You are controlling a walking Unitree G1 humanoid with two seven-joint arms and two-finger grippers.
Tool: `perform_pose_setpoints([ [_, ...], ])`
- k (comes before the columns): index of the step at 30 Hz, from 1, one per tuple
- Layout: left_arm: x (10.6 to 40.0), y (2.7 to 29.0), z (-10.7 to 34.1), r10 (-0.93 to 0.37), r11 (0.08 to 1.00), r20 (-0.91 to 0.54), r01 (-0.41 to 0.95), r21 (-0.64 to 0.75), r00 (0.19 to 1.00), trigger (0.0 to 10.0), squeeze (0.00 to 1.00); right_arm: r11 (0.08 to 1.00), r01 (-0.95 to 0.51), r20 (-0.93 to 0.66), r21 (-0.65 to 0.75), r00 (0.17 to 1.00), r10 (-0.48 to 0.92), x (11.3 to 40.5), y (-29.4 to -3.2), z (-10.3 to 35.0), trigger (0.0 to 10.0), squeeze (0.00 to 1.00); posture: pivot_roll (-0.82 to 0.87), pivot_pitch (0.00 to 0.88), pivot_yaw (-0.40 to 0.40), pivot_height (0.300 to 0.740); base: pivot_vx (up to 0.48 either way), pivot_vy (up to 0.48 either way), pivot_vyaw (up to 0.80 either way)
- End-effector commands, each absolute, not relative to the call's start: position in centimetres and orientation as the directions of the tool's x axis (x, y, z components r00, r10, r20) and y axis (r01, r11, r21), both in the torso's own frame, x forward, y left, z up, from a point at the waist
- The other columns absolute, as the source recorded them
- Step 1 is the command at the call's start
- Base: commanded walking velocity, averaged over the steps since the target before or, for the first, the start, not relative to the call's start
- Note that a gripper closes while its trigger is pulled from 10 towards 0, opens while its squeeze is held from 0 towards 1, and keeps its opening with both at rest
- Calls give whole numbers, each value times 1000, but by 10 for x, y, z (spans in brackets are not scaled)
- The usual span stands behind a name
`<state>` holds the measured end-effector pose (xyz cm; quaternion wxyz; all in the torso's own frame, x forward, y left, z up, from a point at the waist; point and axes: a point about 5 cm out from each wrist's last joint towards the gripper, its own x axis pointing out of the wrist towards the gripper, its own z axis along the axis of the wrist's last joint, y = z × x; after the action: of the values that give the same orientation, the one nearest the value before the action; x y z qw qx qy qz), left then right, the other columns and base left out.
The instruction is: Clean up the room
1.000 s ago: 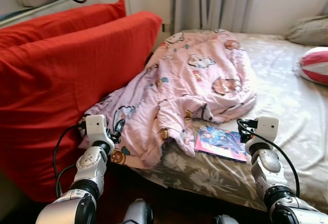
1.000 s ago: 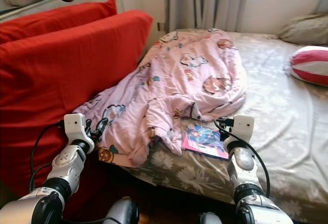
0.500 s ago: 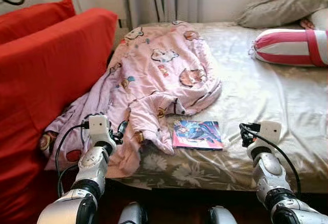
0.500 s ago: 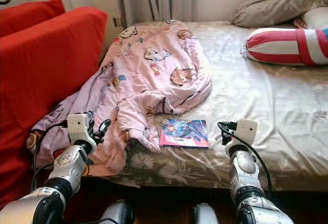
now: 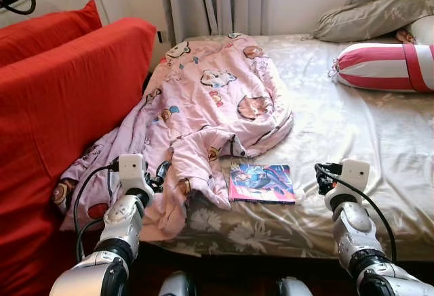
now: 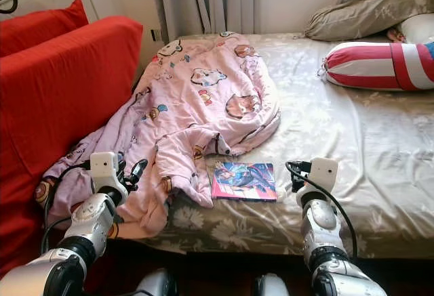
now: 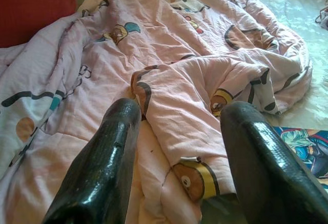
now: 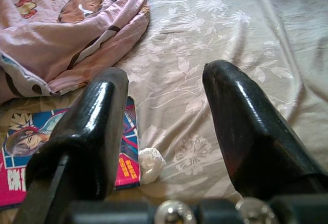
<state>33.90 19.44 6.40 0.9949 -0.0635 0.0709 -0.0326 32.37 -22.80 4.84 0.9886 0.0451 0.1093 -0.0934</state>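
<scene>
Pink blanket [image 5: 217, 110] lies crumpled on the bed [image 5: 366, 140], spread from the bed's near edge up toward the curtain [image 5: 217, 1], one corner hanging over the near edge. Magazine [image 5: 262, 183] lies flat on the bed, touching the blanket's near fold. Small white crumpled scrap [image 8: 150, 162] sits just beside the magazine's corner. Striped bolster [image 5: 383, 66] and grey pillow [image 5: 380, 18] lie at the far side of the bed from the blanket. Red cushions [image 5: 61, 106] stand against the blanket's other side.

Left gripper [image 7: 177, 147] hovers over the blanket's near fold, fingers [image 7: 102, 167] spread wide, holding nothing. Right gripper [image 8: 164, 131] hovers beside the magazine, fingers [image 8: 246, 131] likewise wide apart and empty.

Versus 0.5 s ago: whole view shifted slightly; blanket, magazine and both grippers keep their arrangement.
</scene>
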Motion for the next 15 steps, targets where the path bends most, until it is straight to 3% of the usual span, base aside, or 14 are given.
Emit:
perform_pose_setpoints([
  [1,337,196,61,-76,989,-150,56,-135,986,10000,0,976,202,-241,79,954,-178,323,-227,46,10000,0,-14,0,75,610,341,0,0],
  [4,336,195,60,-81,989,-153,60,-139,985,10000,0,975,202,-246,89,953,-175,323,-227,46,10000,0,-10,0,76,610,346,0,0],
  [9,334,193,57,-86,988,-163,63,-140,983,10000,0,977,195,-247,86,954,-169,322,-226,45,10000,0,-11,0,77,610,349,0,-509],
  [15,336,192,58,-91,988,-159,69,-139,983,10000,0,975,203,-246,88,953,-176,322,-227,44,10000,0,-6,0,74,610,334,0,0],
])
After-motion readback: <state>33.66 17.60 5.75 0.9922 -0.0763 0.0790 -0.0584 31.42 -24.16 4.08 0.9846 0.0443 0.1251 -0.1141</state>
